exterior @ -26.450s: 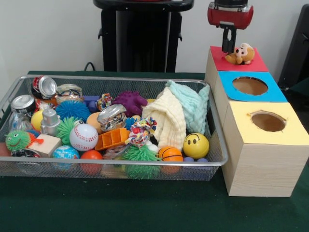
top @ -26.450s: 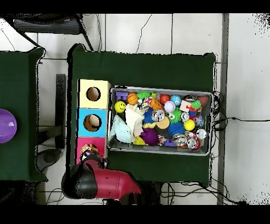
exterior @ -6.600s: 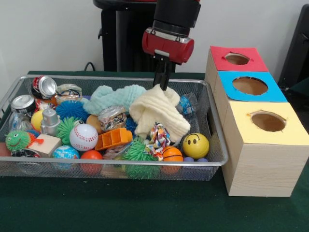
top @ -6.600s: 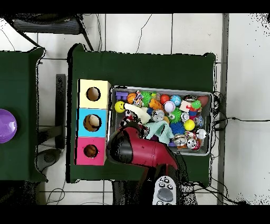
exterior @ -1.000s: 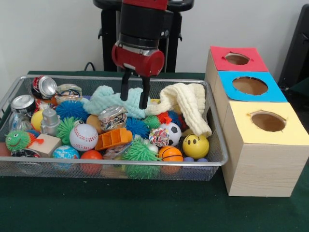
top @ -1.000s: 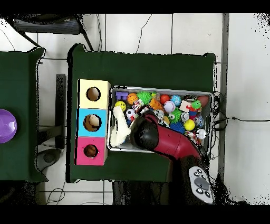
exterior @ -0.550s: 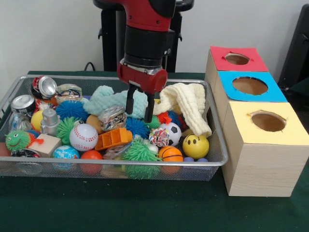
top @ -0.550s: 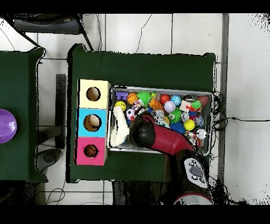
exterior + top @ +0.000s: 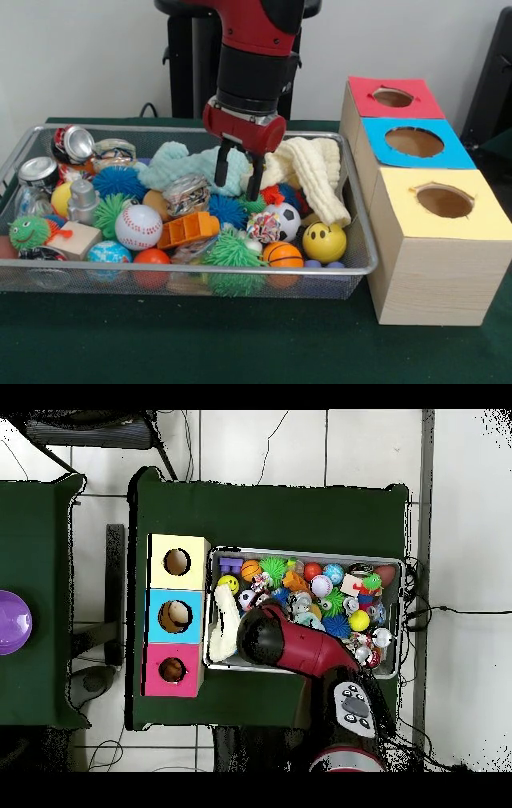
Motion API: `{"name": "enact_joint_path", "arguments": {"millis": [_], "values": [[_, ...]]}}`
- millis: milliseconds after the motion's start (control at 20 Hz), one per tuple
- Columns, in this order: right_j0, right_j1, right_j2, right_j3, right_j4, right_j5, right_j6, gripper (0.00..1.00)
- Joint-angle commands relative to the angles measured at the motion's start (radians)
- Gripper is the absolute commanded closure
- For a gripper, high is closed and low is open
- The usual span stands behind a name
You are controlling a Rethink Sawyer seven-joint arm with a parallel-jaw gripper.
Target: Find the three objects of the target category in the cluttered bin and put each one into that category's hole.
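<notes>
- Silver mesh bin point(image 9: 356, 264) sits on the desk; the hand point(image 9: 238, 178) hangs spread and empty over the mint cloth.
- Searching step, I judge; next comes descending astride it, then carrying any plush to the red-bordered hole point(image 9: 393, 97).

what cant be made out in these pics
- Plush animals: none identifiable in either view; the clutter, the cream cloth and mint cloth could cover them.
- Bin middle, overhead view: hidden by the arm.
- Claw: open in the front view; the arm hides it overhead.
- Red-bordered hole: inside not visible.
</notes>
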Motion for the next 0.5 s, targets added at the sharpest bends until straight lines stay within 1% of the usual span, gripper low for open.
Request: {"name": "enact_joint_path", "arguments": {"millis": [50,300,500], "values": [[-0.019,0.066,-0.005,-0.041,-0.058,0.033,0.038,0.0],[-0.037,0.097,0.009,-0.011,-0.08,-0.041,0.062,0.0],[-0.054,0.121,0.019,-0.01,-0.092,-0.049,0.064,0.0]]}}
